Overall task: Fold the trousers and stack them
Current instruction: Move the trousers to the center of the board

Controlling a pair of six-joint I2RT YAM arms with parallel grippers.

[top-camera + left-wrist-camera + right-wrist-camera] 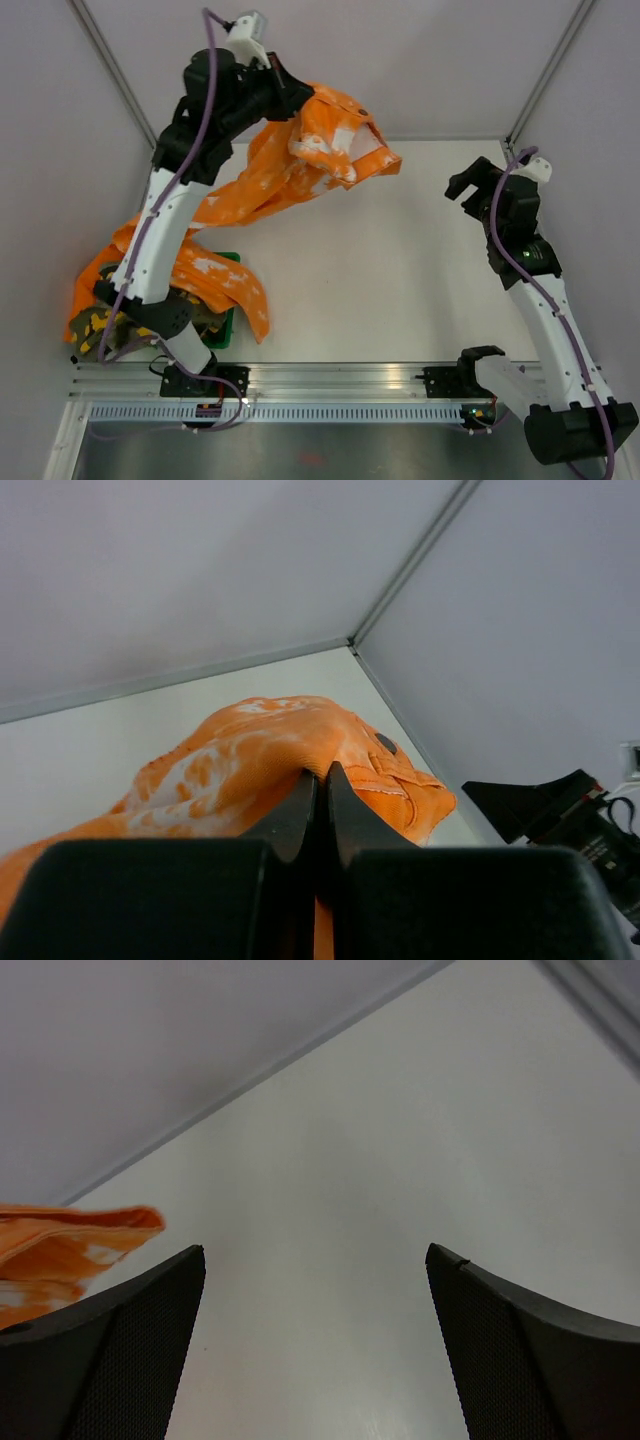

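1. Above the far middle of the surface (400, 280), the left hand (322, 775) is clamped on the trousers (300, 170) at their waistband end, holding it in the air.
2. Their legs trail to the near left corner, over a green box (226, 325) and a camouflage garment (95, 330).
3. The right hand (315, 1255) hangs with its fingers wide apart, empty, off to the right.
4. Judged step: drawing the trousers out for spreading. Next, they need laying flat mid-surface, probably with the right hand taking the free waistband corner.

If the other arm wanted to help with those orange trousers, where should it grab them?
Probably the waistband corner, approached from the right. The left gripper is shut on the trousers and holds them up, so that corner hangs free in the air, facing the open right gripper.
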